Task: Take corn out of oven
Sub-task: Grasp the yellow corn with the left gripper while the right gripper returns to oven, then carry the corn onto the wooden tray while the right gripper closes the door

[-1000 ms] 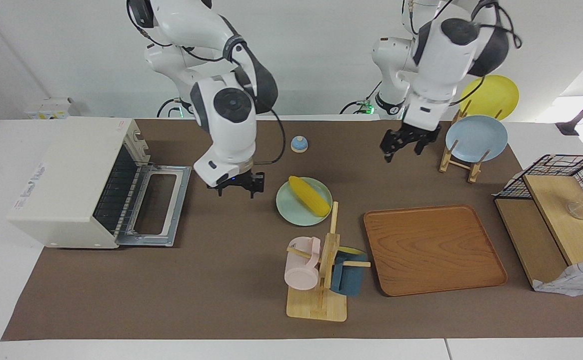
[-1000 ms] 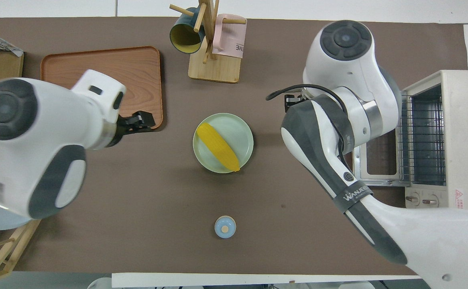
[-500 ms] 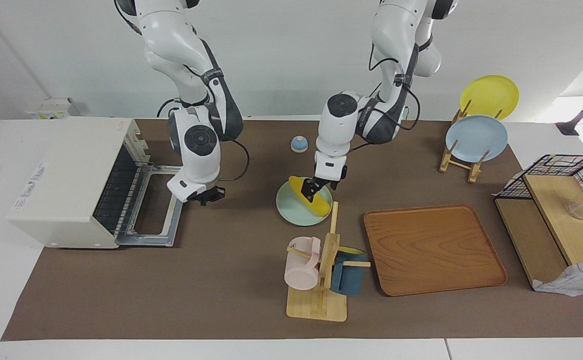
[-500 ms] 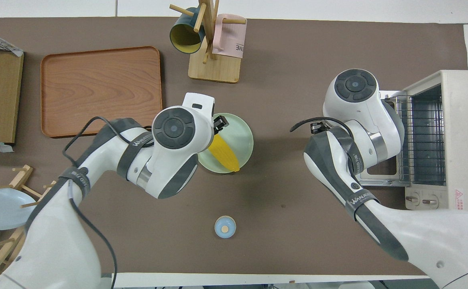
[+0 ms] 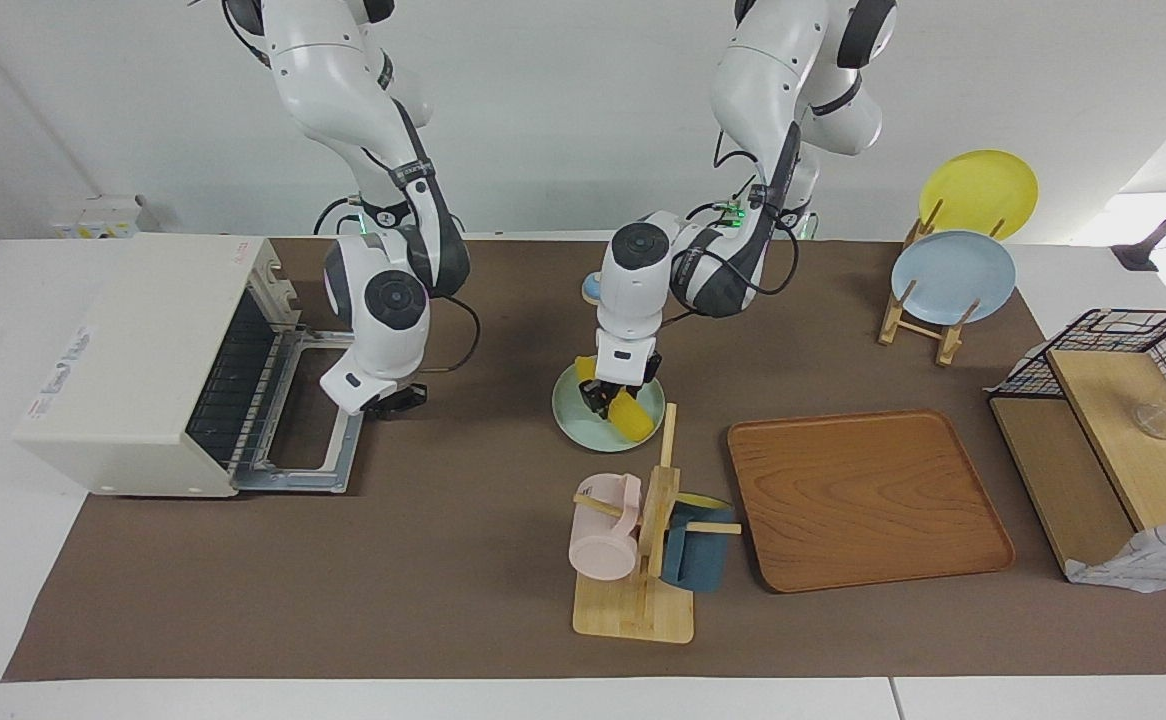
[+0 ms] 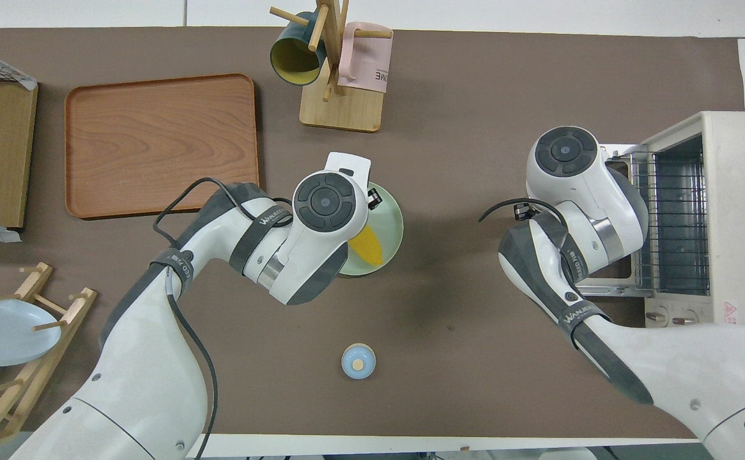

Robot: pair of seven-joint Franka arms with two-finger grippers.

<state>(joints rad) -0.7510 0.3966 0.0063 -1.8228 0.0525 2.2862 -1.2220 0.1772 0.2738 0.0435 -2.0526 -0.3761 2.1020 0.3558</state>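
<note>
The facing view shows the left gripper (image 5: 603, 398) closed on the corn (image 5: 628, 414) on the plate (image 5: 571, 420); overhead, the arm hides it. The right gripper (image 5: 395, 401) hangs beside the oven (image 5: 133, 360) door, finger state unclear.

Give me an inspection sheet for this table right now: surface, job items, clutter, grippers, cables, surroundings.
Surface: brown mat on a white table.
Job's things: corn on the green plate; oven with door down, rack showing no corn.
Clutter: wooden tray, mug tree, plate rack, bell, wire basket.
Grippers: left gripper down at the corn; right gripper low by the oven door.
Cables: black cables loop along both arms.
Surroundings: white wall.
</note>
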